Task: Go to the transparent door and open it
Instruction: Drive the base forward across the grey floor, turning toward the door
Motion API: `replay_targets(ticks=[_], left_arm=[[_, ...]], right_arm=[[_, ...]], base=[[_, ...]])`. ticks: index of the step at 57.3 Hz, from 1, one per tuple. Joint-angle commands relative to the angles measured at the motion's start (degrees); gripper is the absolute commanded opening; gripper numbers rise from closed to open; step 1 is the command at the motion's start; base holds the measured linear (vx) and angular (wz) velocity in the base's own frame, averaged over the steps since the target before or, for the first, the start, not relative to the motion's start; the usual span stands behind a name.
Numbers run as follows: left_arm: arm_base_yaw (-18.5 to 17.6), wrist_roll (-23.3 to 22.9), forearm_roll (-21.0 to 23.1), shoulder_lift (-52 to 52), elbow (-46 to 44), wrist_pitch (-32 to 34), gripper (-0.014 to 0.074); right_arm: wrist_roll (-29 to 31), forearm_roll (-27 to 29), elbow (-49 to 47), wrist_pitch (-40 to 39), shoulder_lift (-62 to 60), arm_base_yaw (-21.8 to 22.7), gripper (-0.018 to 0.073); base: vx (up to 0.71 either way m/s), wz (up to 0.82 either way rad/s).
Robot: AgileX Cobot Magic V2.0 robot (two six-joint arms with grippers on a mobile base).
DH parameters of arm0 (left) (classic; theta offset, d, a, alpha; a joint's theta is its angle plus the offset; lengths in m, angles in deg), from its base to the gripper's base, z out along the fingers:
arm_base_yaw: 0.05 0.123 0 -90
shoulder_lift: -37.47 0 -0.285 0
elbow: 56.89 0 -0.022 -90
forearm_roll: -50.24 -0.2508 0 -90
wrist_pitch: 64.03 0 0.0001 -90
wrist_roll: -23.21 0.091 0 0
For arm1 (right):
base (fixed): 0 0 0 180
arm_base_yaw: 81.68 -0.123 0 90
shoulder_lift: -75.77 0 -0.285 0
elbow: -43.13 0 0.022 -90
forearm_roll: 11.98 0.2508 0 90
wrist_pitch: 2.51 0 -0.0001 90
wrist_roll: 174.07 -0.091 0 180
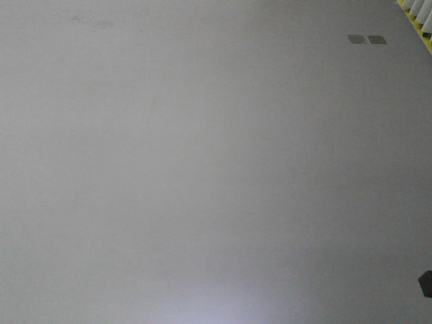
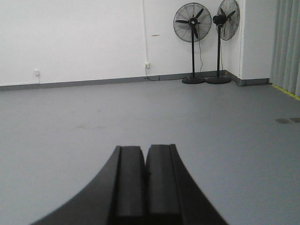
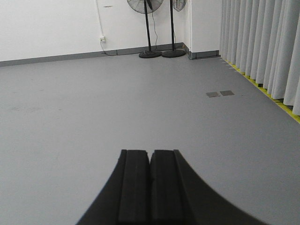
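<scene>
The transparent door is out of view in every frame. My left gripper sits at the bottom of the left wrist view, its two black fingers pressed together with nothing between them, pointing over bare grey floor. My right gripper looks the same in the right wrist view, shut and empty, well above the floor. The front view shows mostly grey floor.
Two black pedestal fans stand against the white far wall near a corner pillar. Grey curtains with a yellow floor line run along the right side. Two small floor plates lie ahead right. A wall socket holds a cable.
</scene>
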Motion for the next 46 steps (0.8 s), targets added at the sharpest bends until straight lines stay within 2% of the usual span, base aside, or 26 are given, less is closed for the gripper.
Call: replay_targets(ticks=[1, 46], left_arm=[[0.1, -0.1, 0.3, -0.9, 0.6, 4.6, 0.0], [0.1, -0.1, 0.3, -0.9, 0.6, 4.6, 0.0]], right_arm=[[0.7, 0.0, 0.3, -4.6, -0.9, 0.2, -0.0009], [0.7, 0.0, 0.3, -4.6, -0.9, 0.2, -0.0009]], base=[[0.0, 0.0], [0.01, -0.01]])
